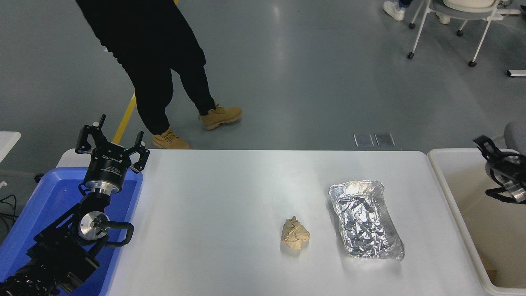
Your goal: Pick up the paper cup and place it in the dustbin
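Note:
The paper cup is out of view. The dustbin (453,205), a large off-white tub, stands against the table's right end, and what shows of its inside is bare but for a small brown piece in the near left corner. My right gripper (484,167) comes in from the right edge above the dustbin's far part. Its black fingers are spread open and hold nothing. My left gripper (111,137) stays parked at the lower left over a blue tub (45,197), open and empty.
A crumpled tan paper ball (295,233) lies on the white table (230,193), with a crinkled foil tray (365,220) to its right. A person in black trousers and tan boots (164,78) walks past the far side. Wheeled chairs stand at the top right.

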`<state>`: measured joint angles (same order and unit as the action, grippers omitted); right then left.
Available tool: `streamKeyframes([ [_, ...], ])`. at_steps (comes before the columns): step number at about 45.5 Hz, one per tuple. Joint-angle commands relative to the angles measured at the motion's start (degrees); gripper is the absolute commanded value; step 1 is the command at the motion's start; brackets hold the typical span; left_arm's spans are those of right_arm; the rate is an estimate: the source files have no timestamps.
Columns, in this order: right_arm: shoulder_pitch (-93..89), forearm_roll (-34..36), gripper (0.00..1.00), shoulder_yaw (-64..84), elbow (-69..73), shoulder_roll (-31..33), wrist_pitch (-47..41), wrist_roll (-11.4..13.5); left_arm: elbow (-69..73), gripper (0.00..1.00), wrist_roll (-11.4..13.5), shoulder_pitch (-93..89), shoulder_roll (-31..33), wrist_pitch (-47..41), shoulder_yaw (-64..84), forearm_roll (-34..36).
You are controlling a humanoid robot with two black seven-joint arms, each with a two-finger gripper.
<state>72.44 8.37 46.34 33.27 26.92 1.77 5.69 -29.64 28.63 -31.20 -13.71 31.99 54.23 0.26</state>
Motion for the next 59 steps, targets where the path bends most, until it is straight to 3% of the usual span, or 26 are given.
streamKeyframes([
  [1, 15.2, -5.0, 1.0, 7.4, 10.7, -4.5, -9.0, 0.5, 0.0, 0.98, 0.0, 0.0, 0.0, 0.0, 0.0, 0.0],
  [24, 41.8, -5.1, 1.0, 18.3, 38.9, -4.5, -24.3, 0.5, 0.0, 0.98, 0.1, 0.0, 0.0, -0.1, 0.1, 0.0],
  [34, 54.9, -5.6, 1.0, 21.0, 55.3, -1.3, -31.7, 0.4, 0.0, 0.98, 0.1, 0.1, 0.0, -0.1, 0.1, -0.1],
  [59, 64.2, -6.2, 1.0, 19.3, 62.5, -6.7, -36.5, 0.4, 0.0, 0.98, 0.1, 0.1, 0.0, -0.1, 0.1, -0.1],
])
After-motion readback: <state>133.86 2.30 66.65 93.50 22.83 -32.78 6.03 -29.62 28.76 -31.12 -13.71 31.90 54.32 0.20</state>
